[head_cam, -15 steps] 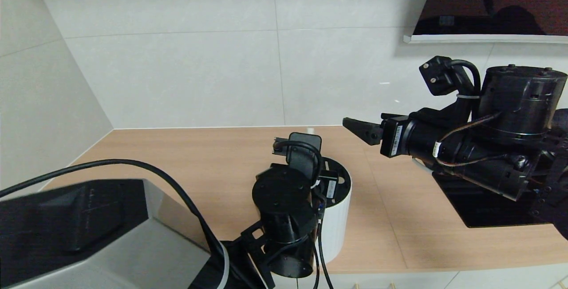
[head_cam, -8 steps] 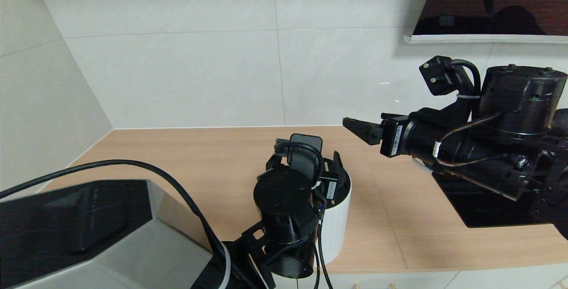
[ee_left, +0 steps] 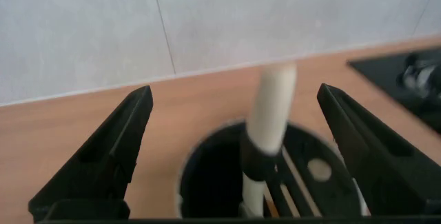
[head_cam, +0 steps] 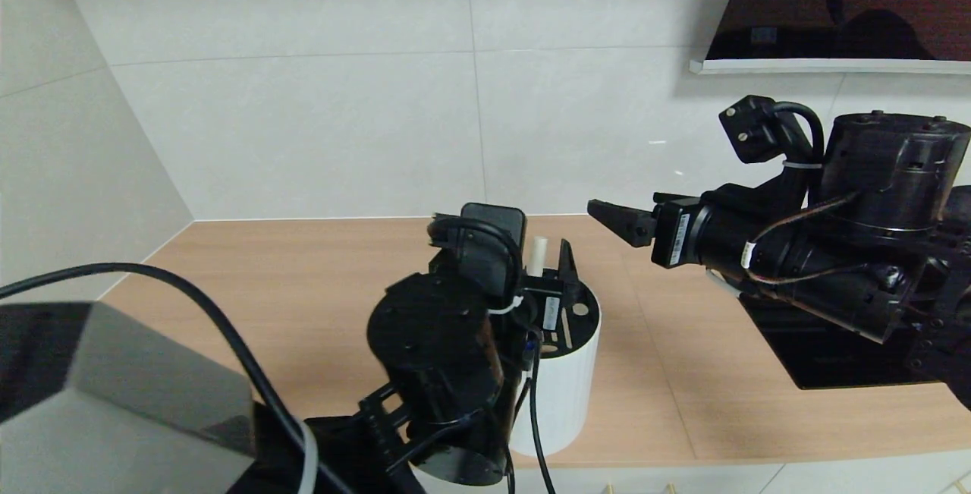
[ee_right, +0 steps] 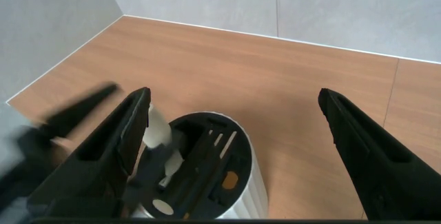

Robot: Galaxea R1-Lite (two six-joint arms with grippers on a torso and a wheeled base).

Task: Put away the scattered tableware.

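Roughly mid-counter [head_cam: 303,274], near its front edge, stands a white holder [head_cam: 565,388] with a black slotted top. One white-handled utensil [ee_left: 272,107] sits in the holder's round opening, leaning a little, with a dark band lower on the handle. What kind of utensil can't be told, since its working end is down inside. Left gripper [ee_left: 234,100] hangs right over the holder, released: fingers spread wide on either side of the handle, not touching it. Thin slots show in the top of the holder, too, with no sticks in them. Right gripper [head_cam: 616,222] is held up off the counter toward its back right, also released, fingers wide and nothing between them. Black cooktop [head_cam: 819,357] is set into the counter at the right end, under the right arm.
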